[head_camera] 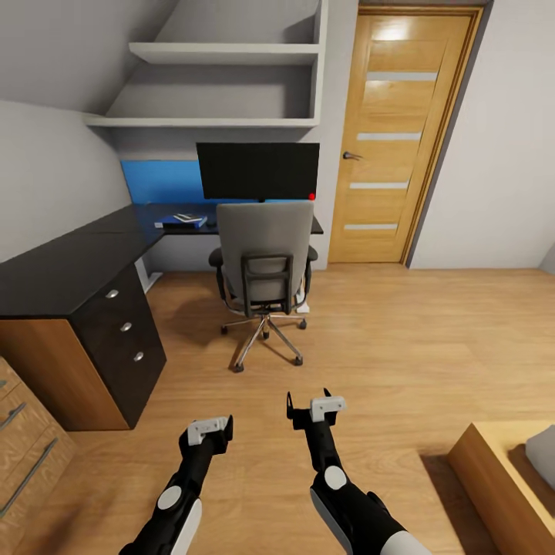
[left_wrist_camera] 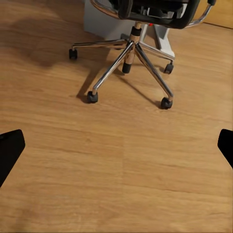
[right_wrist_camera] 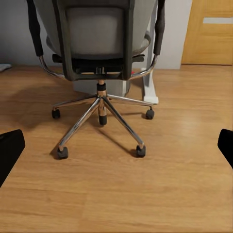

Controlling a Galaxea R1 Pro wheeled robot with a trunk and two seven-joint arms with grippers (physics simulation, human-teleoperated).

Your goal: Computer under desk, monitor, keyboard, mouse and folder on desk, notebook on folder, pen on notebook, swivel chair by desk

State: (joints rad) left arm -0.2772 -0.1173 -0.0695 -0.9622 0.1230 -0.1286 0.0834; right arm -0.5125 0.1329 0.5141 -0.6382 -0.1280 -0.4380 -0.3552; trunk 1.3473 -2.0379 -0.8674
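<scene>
The grey swivel chair (head_camera: 264, 258) stands at the black L-shaped desk (head_camera: 69, 266) with its back toward me, hiding its seat and any folder on it. The monitor (head_camera: 258, 171) stands on the desk behind the chair, a red light at its lower corner. A small blue flat thing (head_camera: 185, 220) with smaller things on top lies on the desk left of the chair, too small to name. A grey computer box (right_wrist_camera: 104, 87) sits under the desk behind the chair's chrome base (left_wrist_camera: 128, 58). My left gripper (head_camera: 208, 429) and right gripper (head_camera: 314, 407) hover open and empty over the floor, short of the chair.
The desk's drawer unit (head_camera: 123, 324) juts out at the left, with a wooden dresser (head_camera: 23, 455) nearer me. A wooden door (head_camera: 401, 139) is right of the desk. A bed frame corner (head_camera: 501, 478) sits at the lower right. Open wood floor lies between me and the chair.
</scene>
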